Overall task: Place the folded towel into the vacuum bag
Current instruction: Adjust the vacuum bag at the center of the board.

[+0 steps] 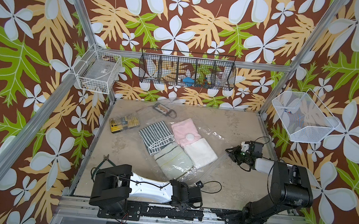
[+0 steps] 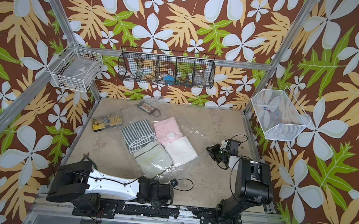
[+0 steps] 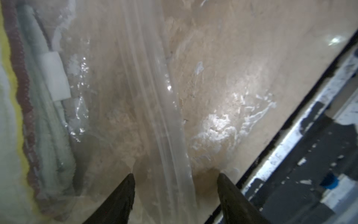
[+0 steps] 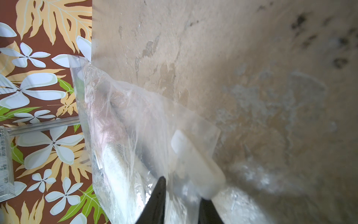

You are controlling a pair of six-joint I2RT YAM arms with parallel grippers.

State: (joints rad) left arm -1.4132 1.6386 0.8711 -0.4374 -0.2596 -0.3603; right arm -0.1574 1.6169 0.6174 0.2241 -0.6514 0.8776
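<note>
Nearest the lens in the left wrist view, the left gripper (image 3: 175, 174) stood with its dark fingertips well apart, straddling the zip strip (image 3: 160, 116) of the vacuum bag (image 1: 213, 134) without closing on it. Across the table (image 1: 234, 188), at the right of a top view, the right gripper (image 1: 229, 152) sat at the bag's corner. Its wrist view showed the fingers drawn close with film between them, just beside the white slider clip (image 4: 195, 163) — apparently pinched on the plastic. The bag lay sprawled over the middle of the frame. Through its film showed a striped towel (image 1: 155, 137), a pink towel (image 1: 183, 126) under the round valve disc (image 1: 189, 136), a white towel (image 1: 201, 154) and a pale green towel (image 1: 173, 161), packed side by side; whether the striped one was fully inside I could not tell. The bag looked light, limp and slippery, so bare film would likely bunch or slide out of a grip. The zip strip seemed the sensible hold, thicker and stiffer than the rest, taken near both corners so the mouth lifted evenly — the soft towels gave the only weight and could slide toward the opening if it tipped
</note>
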